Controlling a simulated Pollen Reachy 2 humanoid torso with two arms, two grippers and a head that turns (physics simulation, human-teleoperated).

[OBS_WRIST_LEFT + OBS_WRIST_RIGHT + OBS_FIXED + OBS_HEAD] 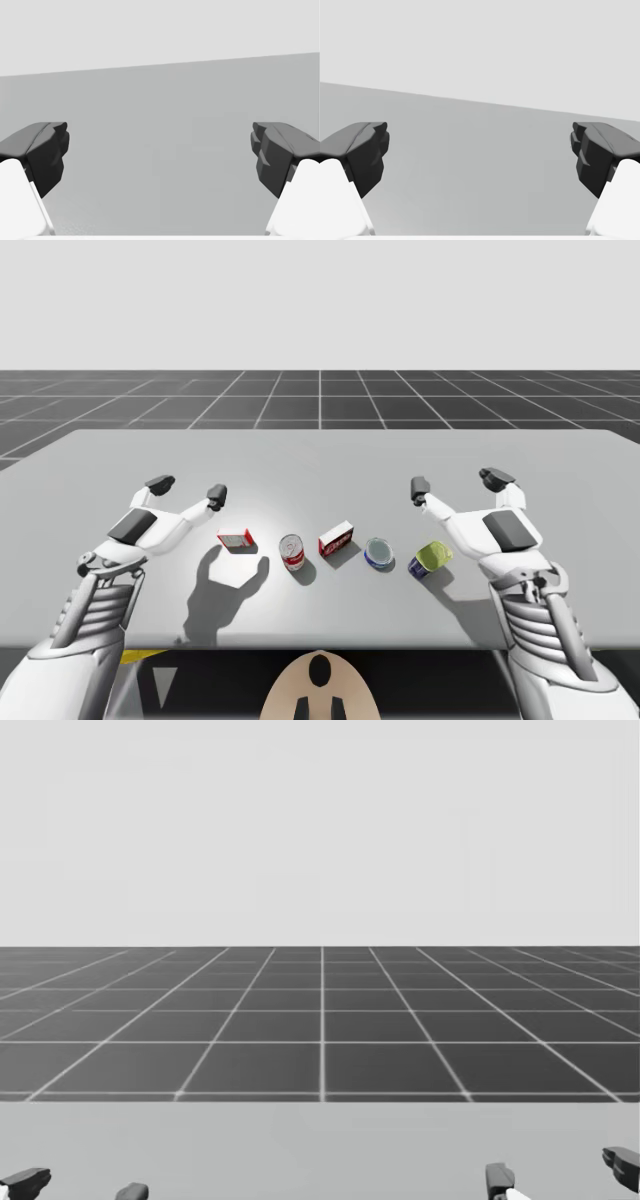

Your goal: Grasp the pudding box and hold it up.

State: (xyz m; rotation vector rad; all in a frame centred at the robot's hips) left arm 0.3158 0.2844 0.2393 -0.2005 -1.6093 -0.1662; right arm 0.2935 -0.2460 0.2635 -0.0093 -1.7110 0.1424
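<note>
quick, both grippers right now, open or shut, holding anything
left gripper: open, fingers spread wide, holding nothing.
right gripper: open, fingers spread wide, holding nothing.

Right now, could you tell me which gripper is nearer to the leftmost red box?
Left. My left gripper hovers open just beyond and left of the leftmost red box; my right gripper is at the row's other end, beyond the yellow-green can.

Bright, even light (overhead) casts soft shadows on the table (320,455).
</note>
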